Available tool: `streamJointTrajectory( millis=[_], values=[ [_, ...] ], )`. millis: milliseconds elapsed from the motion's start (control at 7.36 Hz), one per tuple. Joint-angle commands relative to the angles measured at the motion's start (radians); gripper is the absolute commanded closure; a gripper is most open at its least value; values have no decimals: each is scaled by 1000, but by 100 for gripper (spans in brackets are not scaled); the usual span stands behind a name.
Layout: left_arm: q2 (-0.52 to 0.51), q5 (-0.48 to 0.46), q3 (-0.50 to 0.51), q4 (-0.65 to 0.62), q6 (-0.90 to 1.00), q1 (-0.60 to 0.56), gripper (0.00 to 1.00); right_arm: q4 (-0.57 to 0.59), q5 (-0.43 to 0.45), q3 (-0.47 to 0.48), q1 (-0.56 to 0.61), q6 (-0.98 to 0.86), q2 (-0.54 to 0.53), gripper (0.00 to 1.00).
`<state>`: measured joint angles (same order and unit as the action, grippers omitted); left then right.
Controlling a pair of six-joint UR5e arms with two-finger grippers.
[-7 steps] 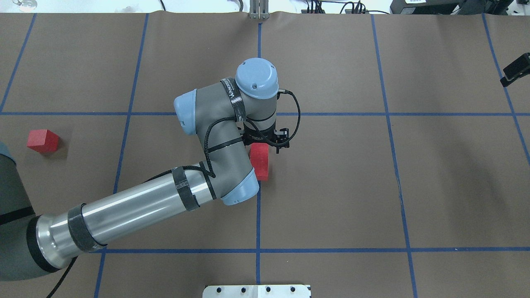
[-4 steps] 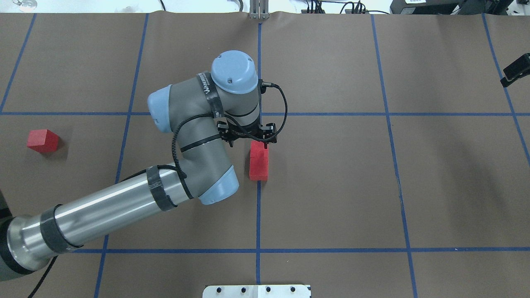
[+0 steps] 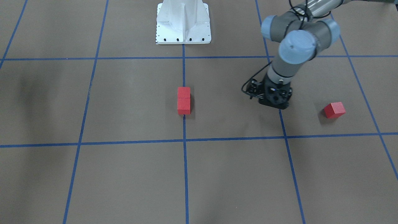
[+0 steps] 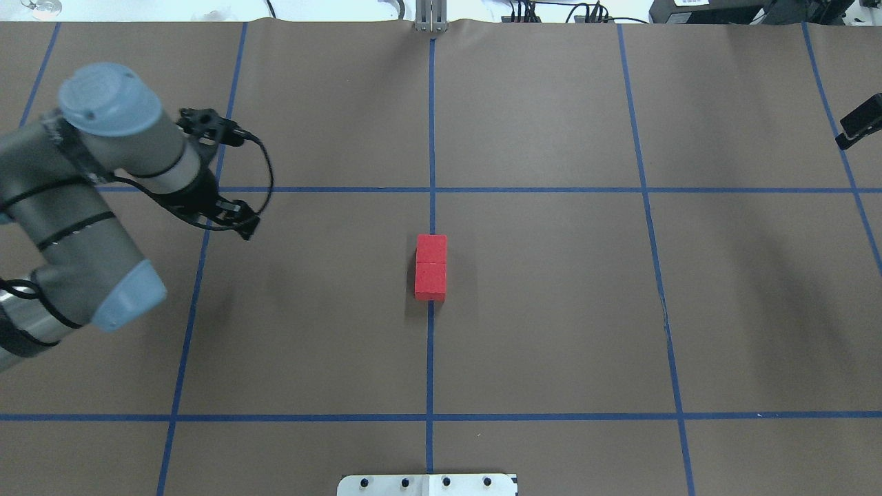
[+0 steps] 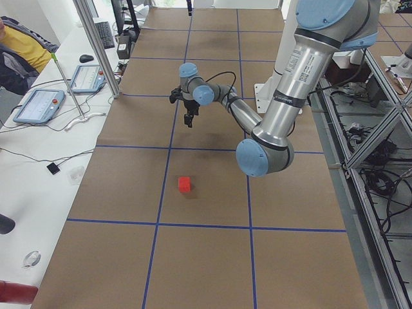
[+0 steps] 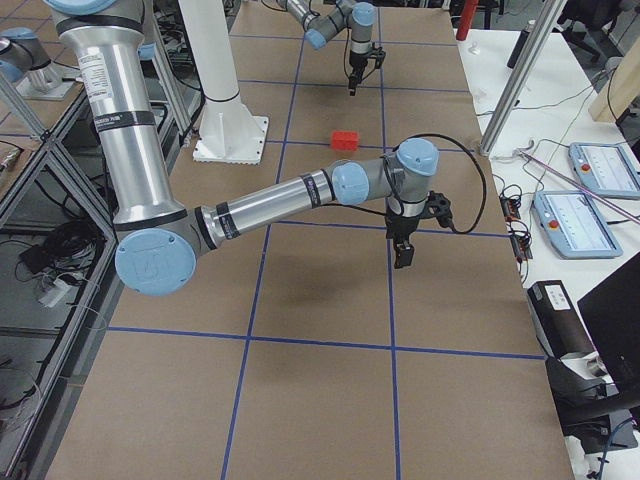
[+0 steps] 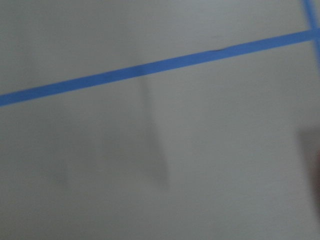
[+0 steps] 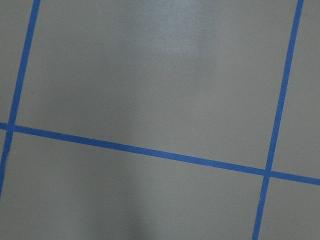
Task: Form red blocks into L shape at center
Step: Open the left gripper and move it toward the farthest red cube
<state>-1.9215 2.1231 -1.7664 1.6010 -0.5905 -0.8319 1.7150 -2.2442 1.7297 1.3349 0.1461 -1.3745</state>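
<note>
Two red blocks [image 4: 431,267] lie touching in a short line on the centre grid line; they also show in the front view [image 3: 183,100] and the right view [image 6: 345,138]. The third red block [image 3: 334,109] lies alone on my left side, and also shows in the left view [image 5: 184,185]. My left arm hides it in the overhead view. My left gripper [image 3: 275,104] hangs empty over a grid line between the pair and the lone block, and appears open [image 4: 244,227]. My right gripper [image 4: 858,124] hovers at the table's right edge [image 6: 403,255]; I cannot tell its state.
Blue tape lines divide the brown table cover into squares. The white robot base plate [image 3: 183,21] stands at the robot's edge of the table. Operators' desks with tablets [image 5: 38,103] and an aluminium post [image 5: 96,45] line the far side.
My left arm has swung left, away from the two centre blocks, and now covers the lone block in the overhead view. The block pair stays put. The right gripper has not moved.
</note>
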Motion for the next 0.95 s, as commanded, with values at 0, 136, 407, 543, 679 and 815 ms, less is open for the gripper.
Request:
streamJointTrajectory(
  millis=[0, 136, 407, 543, 679, 815],
  values=[
    [168, 16, -19, 11, 72, -191, 0, 0, 0, 1, 3, -2, -11, 0],
    [224, -70, -30, 54, 81, -238, 0, 0, 2, 1, 4, -5, -14, 0],
    [220, -68, -31, 196, -45, -227, 0, 0, 2, 2, 13, -10, -14, 0],
    [223, -69, -15, 332, -148, -198, 0, 0, 2, 1, 20, -11, -17, 0],
    [225, -72, 48, 370, -137, -193, 0, 0, 3, 1, 21, -13, -24, 0],
    [245, -71, 126, 438, -108, -193, 0, 0, 3, 1, 42, -14, -43, 0]
  ],
)
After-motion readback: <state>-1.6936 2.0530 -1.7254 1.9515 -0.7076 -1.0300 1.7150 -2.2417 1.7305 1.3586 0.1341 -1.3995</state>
